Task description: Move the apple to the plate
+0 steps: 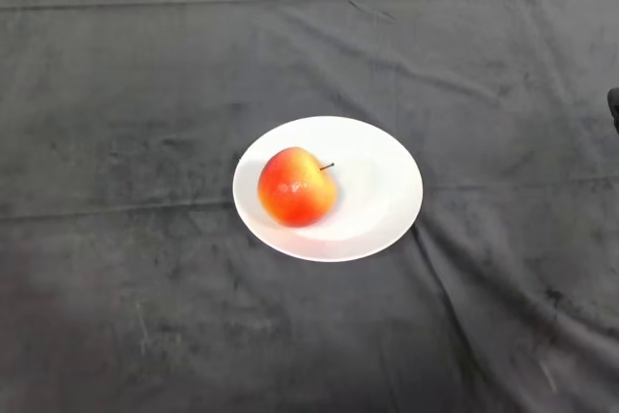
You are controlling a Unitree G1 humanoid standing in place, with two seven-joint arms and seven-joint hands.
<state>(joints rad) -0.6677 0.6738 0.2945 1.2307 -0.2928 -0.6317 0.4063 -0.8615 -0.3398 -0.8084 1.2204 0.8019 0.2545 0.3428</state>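
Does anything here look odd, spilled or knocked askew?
Nothing stands out. The apple sits whole on the left part of the white plate, stem pointing right, and the dark cloth is only creased.

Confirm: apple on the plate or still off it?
On it. The apple sits on the left half of the white plate, inside the rim, lying tipped with its stem pointing right. Nothing is touching it.
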